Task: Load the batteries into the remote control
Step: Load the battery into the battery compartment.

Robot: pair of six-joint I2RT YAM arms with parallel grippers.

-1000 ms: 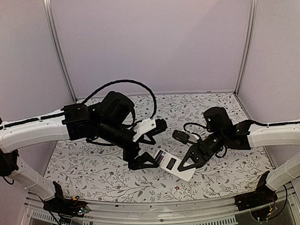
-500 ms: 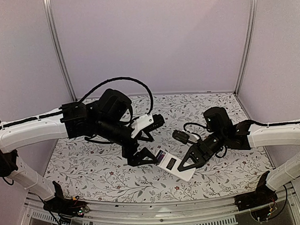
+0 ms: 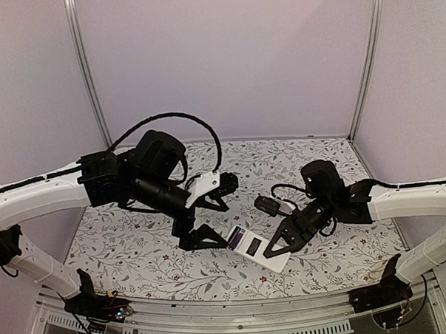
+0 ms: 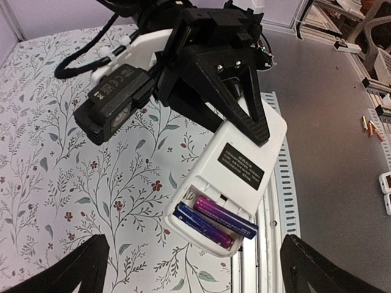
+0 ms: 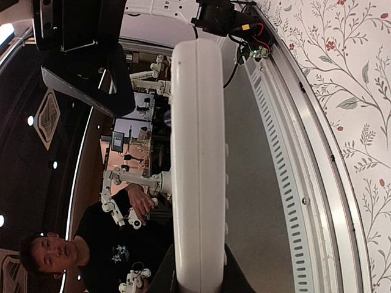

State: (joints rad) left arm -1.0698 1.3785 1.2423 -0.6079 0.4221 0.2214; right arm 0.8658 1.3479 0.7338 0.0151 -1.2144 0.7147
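Observation:
The remote control (image 3: 255, 248) hangs tilted above the floral mat, white back up, and my right gripper (image 3: 280, 243) is shut on its far end. In the left wrist view the remote control (image 4: 244, 165) shows its open recess, where the two batteries (image 4: 214, 221), blue and purple, lie side by side. The upper battery's end sticks out past the recess edge. My left gripper (image 3: 196, 235) stands open just left of the remote, touching nothing, and its fingertips (image 4: 79, 268) frame the recess from below. In the right wrist view the remote control (image 5: 197, 152) is edge-on between my right gripper (image 5: 198, 276).
The floral mat (image 3: 138, 252) covers the table. A slotted metal rail (image 3: 237, 330) runs along the near edge, just below the held remote. Lilac walls close the back and both sides.
My left arm has shifted only slightly beside the remote, with its gripper still open. The right gripper and the remote have barely moved.

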